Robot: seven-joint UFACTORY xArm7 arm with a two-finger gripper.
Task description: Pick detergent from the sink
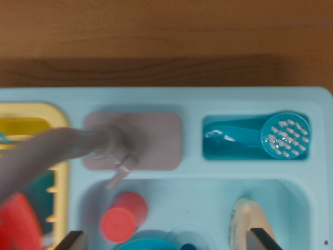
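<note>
Two dark fingertips (70, 240) of the pincer (167, 242) poke up from the bottom edge of the wrist view, set wide apart with the basin between them, so the pincer stands open and holds nothing. Just inside the right-hand tip lies a cream bottle (248, 221), the detergent, resting in the sink (208, 192) basin near its right wall; only its upper part shows and its label cannot be read. Towards the basin's left side stands a red cup (123, 217), and beneath it at the bottom edge sits a teal round thing (148, 245), cut off by the frame. Past the basin's far rim a pink plate (151, 140) carries a grey faucet (62, 151) whose spout sweeps out to the view's left, blurred. To the left is a yellow rack (57, 156) with red and green things in it, too blurred to tell apart. On the far right of the sink top a blue tray (218, 148) holds a blue brush (283, 136), bristles up. Beyond the sink's far edge runs the wooden bench (166, 41).
</note>
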